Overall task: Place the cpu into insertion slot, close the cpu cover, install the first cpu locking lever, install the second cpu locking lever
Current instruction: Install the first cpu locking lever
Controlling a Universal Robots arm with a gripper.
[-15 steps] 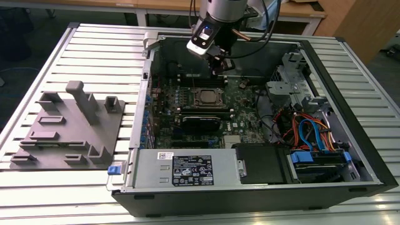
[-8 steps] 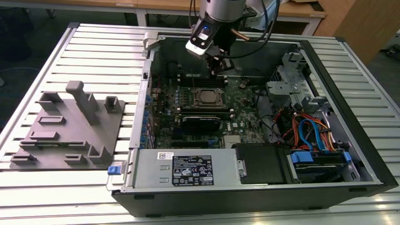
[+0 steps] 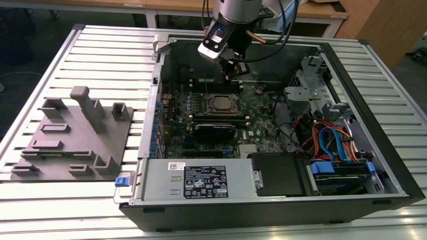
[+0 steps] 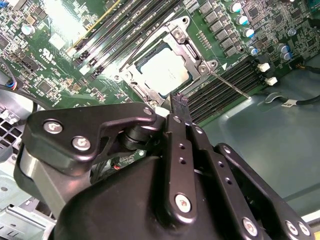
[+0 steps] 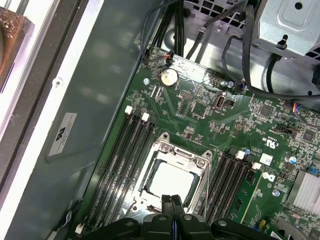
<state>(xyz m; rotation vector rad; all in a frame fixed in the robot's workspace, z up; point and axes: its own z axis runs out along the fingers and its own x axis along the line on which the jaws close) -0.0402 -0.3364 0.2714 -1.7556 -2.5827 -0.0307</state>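
The cpu (image 4: 162, 67) lies seated in the insertion slot (image 3: 224, 96), and the cpu cover (image 5: 176, 154) appears to lie flat over it, its window framing the dull metal top, so the placing and closing look done. The work in hand seems to be the locking levers. In the second wrist view a thin silvery lever (image 4: 231, 85) runs out from one corner of the insertion slot across the neighbouring memory slots (image 4: 225, 87), and it looks unlatched. The gripper (image 4: 179, 98) is empty, its fingers pressed together into one narrow tip. That tip sits at the edge of the insertion slot, near the corner the lever leaves from. Whether it touches anything there cannot be told. To do this step well, I judge the closed tip should meet the rod out toward its free end, press it down and then sideways under its catch, and go gently. The rod is slim and springy, and a slip would drive the fingers into the memory slots beside the insertion slot. In the exterior view the arm reaches steeply down into the open computer case (image 3: 373, 165), with its wrist almost vertical and above the insertion slot.
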